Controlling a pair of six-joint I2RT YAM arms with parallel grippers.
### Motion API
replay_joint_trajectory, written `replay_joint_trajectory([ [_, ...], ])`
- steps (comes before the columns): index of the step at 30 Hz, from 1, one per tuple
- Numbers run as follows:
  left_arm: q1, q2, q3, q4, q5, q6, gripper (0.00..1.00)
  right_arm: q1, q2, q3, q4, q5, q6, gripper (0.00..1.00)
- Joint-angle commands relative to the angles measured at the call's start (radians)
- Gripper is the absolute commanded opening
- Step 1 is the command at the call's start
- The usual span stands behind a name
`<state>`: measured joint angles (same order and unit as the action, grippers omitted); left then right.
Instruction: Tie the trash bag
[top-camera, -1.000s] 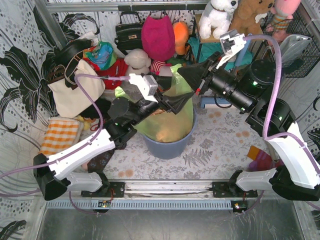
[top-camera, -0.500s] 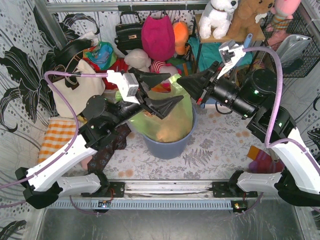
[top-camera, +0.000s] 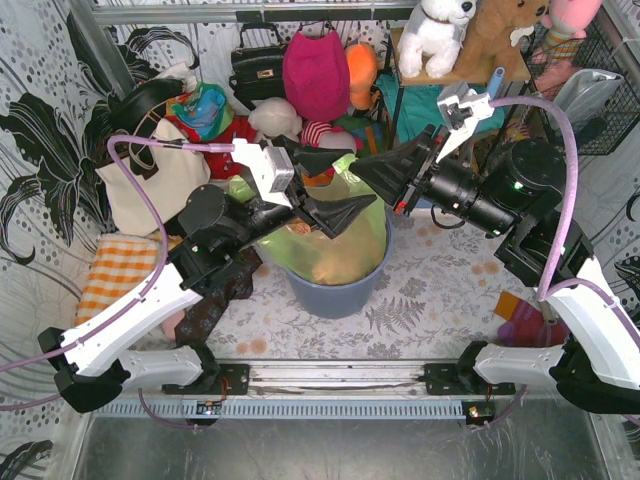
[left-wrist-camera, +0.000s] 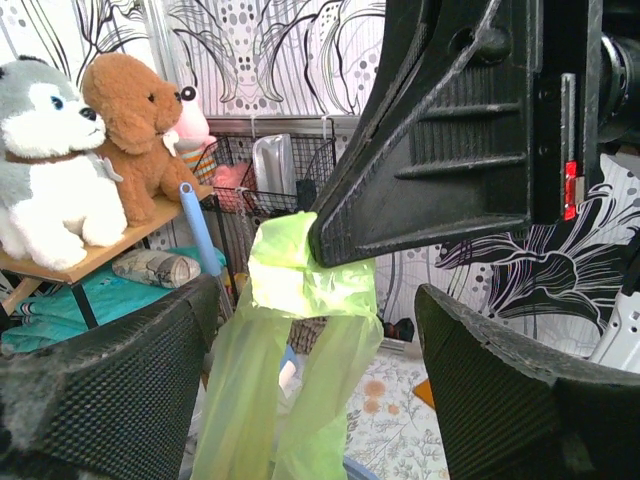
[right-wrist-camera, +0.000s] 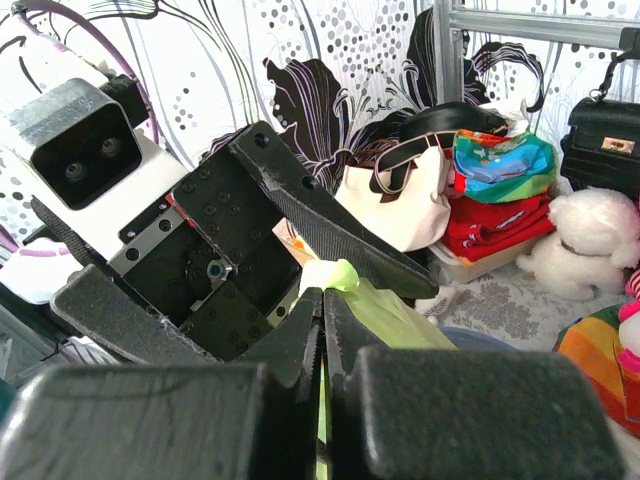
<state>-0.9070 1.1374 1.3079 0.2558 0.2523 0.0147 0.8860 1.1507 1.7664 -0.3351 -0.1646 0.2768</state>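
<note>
The lime-green trash bag (top-camera: 340, 245) sits in a blue-grey bin (top-camera: 335, 295), with tan paper showing through. My right gripper (top-camera: 357, 170) is shut on a pulled-up strip of the bag's rim and holds it above the bin; in the right wrist view the jaws (right-wrist-camera: 322, 295) pinch a green tuft (right-wrist-camera: 338, 274). My left gripper (top-camera: 335, 187) is open, with one finger on each side of that strip and not touching it. In the left wrist view the strip (left-wrist-camera: 300, 300) hangs from the right gripper's finger (left-wrist-camera: 450, 150) between my open fingers (left-wrist-camera: 110, 380).
Behind the bin stand a magenta bag (top-camera: 315, 70), a black handbag (top-camera: 255, 65), a white tote (top-camera: 150, 185) and plush toys (top-camera: 435, 30) on a shelf. An orange checked cloth (top-camera: 120, 270) lies at the left. A wire basket (top-camera: 600, 90) hangs at the right.
My left gripper opened and drew back to the left, then came a little way back toward the bag strip. My right gripper kept its hold and stayed at about the same height.
</note>
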Motion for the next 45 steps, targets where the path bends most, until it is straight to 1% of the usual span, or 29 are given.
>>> replay_joint_trajectory([
  [1, 0.002, -0.011, 0.033, 0.072, 0.021, 0.011, 0.85, 0.001, -0.015, -0.005, 0.041, -0.034, 0.000, 0.00],
  [3, 0.003, -0.013, 0.031, 0.077, 0.026, 0.006, 0.81, 0.001, -0.019, -0.011, 0.041, -0.024, -0.005, 0.00],
  [9, 0.002, -0.026, 0.019, 0.086, 0.034, -0.007, 0.63, 0.001, -0.026, -0.026, 0.043, -0.005, -0.008, 0.00],
  [12, 0.002, -0.020, 0.023, 0.075, 0.032, -0.004, 0.56, 0.001, -0.026, -0.025, 0.047, -0.010, -0.007, 0.00],
  [24, 0.003, -0.001, 0.031, 0.056, 0.019, -0.004, 0.39, 0.001, -0.041, -0.039, 0.062, -0.007, -0.013, 0.00],
  [26, 0.002, 0.001, 0.031, 0.059, 0.010, -0.009, 0.39, 0.000, -0.043, -0.042, 0.064, -0.008, -0.013, 0.00],
  [29, 0.002, 0.002, 0.031, 0.068, 0.003, -0.016, 0.48, 0.001, -0.043, -0.047, 0.064, -0.007, -0.017, 0.00],
  [36, 0.003, 0.000, 0.032, 0.081, 0.029, -0.031, 0.49, 0.001, -0.043, -0.056, 0.061, 0.018, -0.030, 0.00],
  [39, 0.002, -0.012, 0.019, 0.109, 0.061, -0.039, 0.44, 0.001, -0.041, -0.056, 0.057, 0.042, -0.038, 0.00],
  [45, 0.003, -0.017, 0.017, 0.095, 0.055, -0.029, 0.27, 0.001, -0.041, -0.056, 0.070, 0.037, -0.039, 0.00],
])
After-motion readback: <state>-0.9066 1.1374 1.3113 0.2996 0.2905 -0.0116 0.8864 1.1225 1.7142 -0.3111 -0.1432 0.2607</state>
